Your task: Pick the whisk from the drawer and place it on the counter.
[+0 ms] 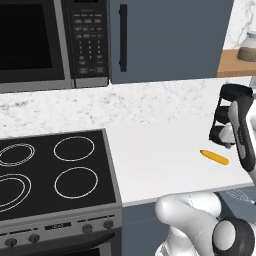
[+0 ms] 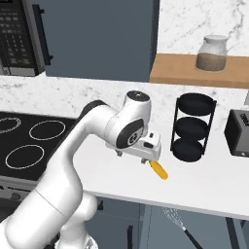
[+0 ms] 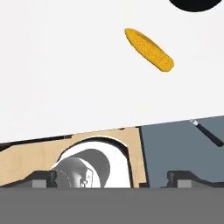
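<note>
The whisk [image 2: 178,224] lies in the open drawer [image 2: 209,228] below the counter's front edge, its silver wire head toward the counter and its black handle pointing away. In the hand view just the handle's end [image 3: 206,133] shows on the drawer's blue-grey floor [image 3: 179,146]. My gripper [image 3: 113,178] hangs over the white counter [image 2: 209,180] near its front edge, left of the whisk and above it. Its fingertips [image 3: 43,178] stand wide apart, open, with nothing between them. In the right base view the gripper [image 2: 146,159] is just above a yellow corn cob.
A yellow corn cob [image 3: 148,49] lies on the counter close to my hand. A black three-tier rack [image 2: 193,127] and a dark toaster [image 2: 238,132] stand to the right, a jar [image 2: 212,53] on a wooden shelf behind. The black stovetop [image 1: 50,170] is to the left.
</note>
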Available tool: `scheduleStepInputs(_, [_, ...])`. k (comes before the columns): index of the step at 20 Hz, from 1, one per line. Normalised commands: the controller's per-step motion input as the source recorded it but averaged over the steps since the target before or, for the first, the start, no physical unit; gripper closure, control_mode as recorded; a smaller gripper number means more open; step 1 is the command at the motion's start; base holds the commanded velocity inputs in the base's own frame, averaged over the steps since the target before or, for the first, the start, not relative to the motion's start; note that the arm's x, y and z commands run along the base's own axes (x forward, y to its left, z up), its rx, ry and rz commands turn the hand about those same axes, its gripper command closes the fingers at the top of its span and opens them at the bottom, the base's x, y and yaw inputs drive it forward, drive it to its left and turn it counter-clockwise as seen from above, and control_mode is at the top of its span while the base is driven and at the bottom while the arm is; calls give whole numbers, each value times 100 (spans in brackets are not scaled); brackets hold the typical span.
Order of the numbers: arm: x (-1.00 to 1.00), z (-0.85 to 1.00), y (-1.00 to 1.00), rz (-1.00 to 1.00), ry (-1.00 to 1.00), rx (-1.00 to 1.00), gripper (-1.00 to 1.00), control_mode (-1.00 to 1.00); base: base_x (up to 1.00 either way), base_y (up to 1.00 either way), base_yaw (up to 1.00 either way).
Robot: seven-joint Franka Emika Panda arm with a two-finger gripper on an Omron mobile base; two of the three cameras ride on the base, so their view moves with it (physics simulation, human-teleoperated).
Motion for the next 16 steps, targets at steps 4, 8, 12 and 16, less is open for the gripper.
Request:
scheduleStepInputs(4, [-6, -74, -100, -10, 12, 0, -100, -100, 0, 0, 0])
scheduleStepInputs(8, [-25, -83, -100, -7, 7, 0, -100, -100, 0, 0, 0])
scheduleStepInputs(12, [-12, -87, -100, -1, 1, 0, -100, -100, 0, 0, 0])
scheduleStepInputs(16, [0, -81, -93, 1, 0, 0, -100, -100, 0, 0, 0])
